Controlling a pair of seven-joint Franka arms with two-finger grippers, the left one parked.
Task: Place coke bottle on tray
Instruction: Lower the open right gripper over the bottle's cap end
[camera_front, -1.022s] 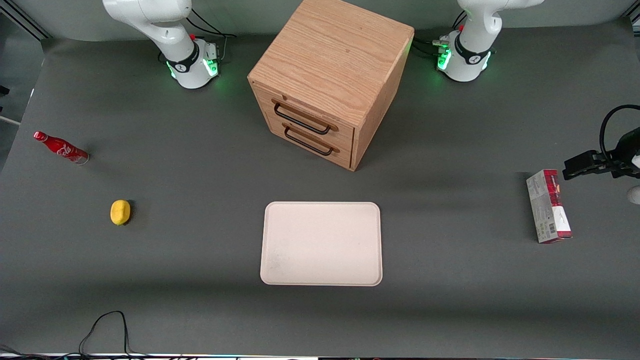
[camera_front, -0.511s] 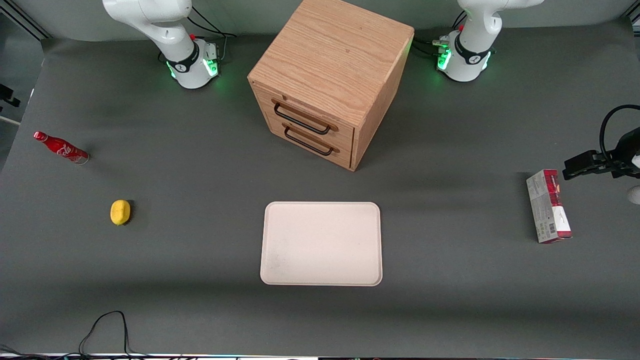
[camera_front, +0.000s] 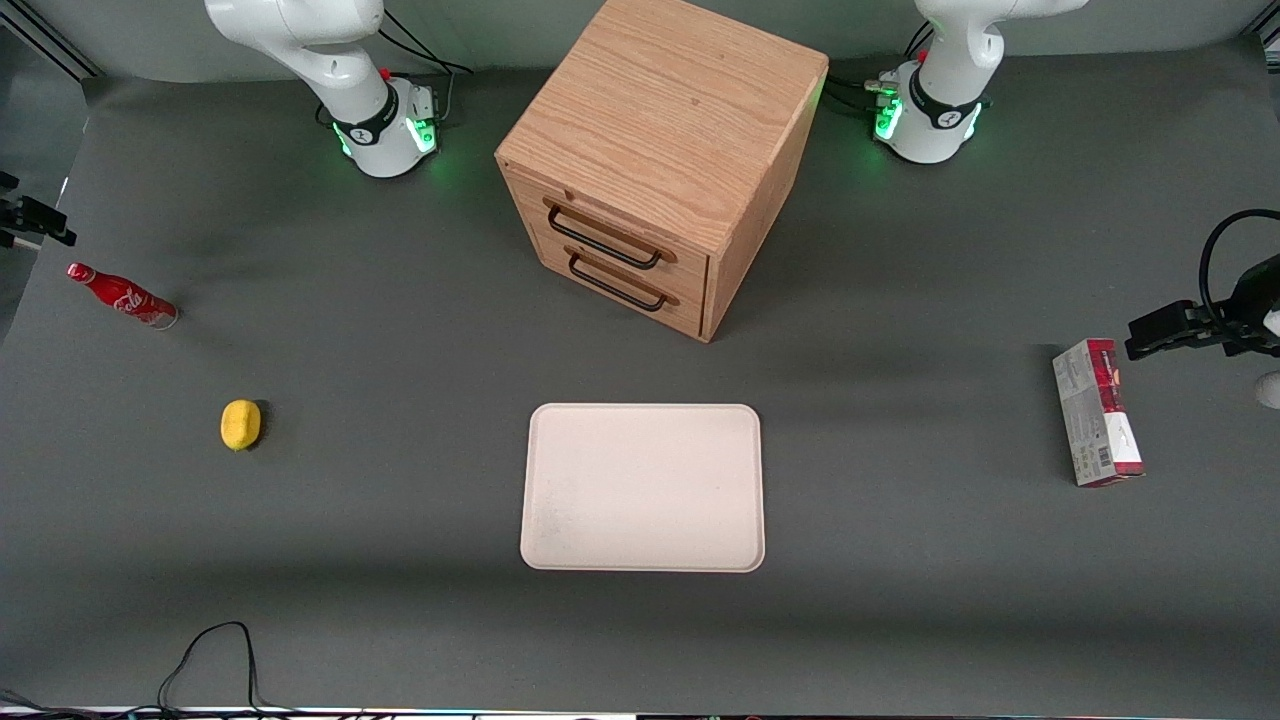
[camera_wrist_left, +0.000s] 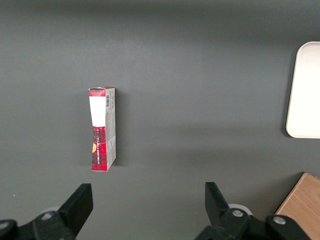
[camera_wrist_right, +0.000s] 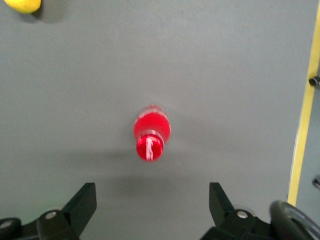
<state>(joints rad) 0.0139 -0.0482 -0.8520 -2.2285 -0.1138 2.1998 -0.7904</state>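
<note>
The dark grey table (camera_front: 400, 620) held the upright coke bottle (camera_front: 122, 296) at the front view's far left, well apart from the centre tray (camera_front: 642, 555). The gripper (camera_wrist_right: 150, 210) hung above it, jaws apart. An off-centre descent would probably have toppled the slim bottle and sent it rolling.

1. Even, soft overhead light fills the front view; the grey table (camera_front: 400, 500) shows no glare.
2. The wooden drawer box (camera_front: 660, 160) casts a broad, faint shadow toward the parked arm's end.
3. Green lamps at both arm bases tint the table beside them.
4. In the right wrist view the coke bottle (camera_wrist_right: 151, 131), seen cap-on, looks slightly soft, perhaps out of focus; a dim shadow band crosses beneath it.
5. The tool (camera_wrist_right: 150, 210) reads as dark silhouettes with its fingers spread apart.
</note>
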